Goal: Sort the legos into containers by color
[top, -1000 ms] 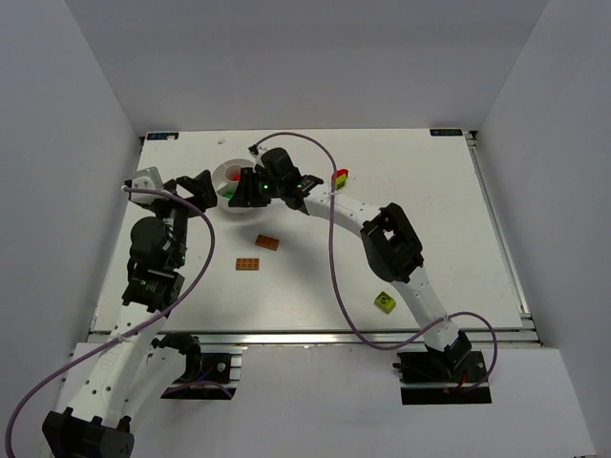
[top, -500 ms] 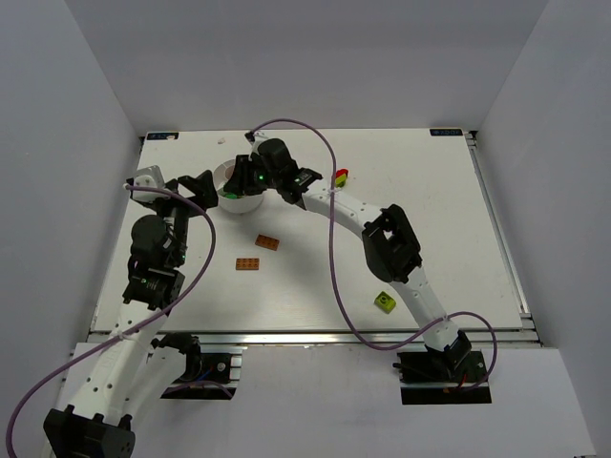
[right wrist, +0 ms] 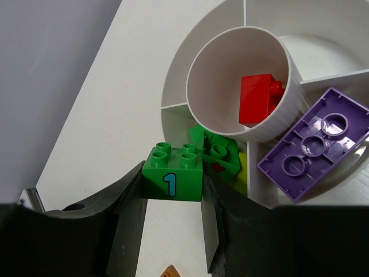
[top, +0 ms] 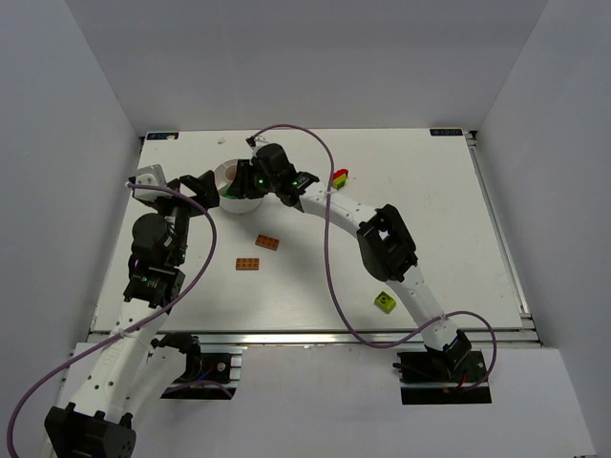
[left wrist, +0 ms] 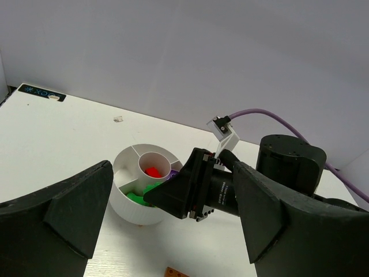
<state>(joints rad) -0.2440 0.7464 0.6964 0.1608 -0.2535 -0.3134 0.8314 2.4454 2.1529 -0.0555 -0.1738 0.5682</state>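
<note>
Right wrist view: dish (right wrist: 173, 86) sits just ahead of the right gripper (right wrist: 173, 183), with a purple plate (right wrist: 314, 153) in the compartment ahead-right and a red brick (right wrist: 259, 98) in the centre cup. The fingers are clamped on the green cube (right wrist: 173, 172), held at the dish's near rim. Left gripper (left wrist: 172, 173) is spread wide and empty, with the dish straight ahead of it. The far orange plate (top: 267, 242) and near orange plate (top: 249, 264) lie on the table (top: 430, 219) nearer the robot's base than both grippers.

Tally coming in: 1 white dish (left wrist: 131, 209), 2 orange plates (top: 266, 242) (top: 249, 264), 1 lime-green block (top: 384, 301), 1 red-yellow-green piece (top: 339, 176), 1 green cube (right wrist: 173, 180), 1 purple plate (right wrist: 314, 151), 1 red brick (right wrist: 258, 99).
</note>
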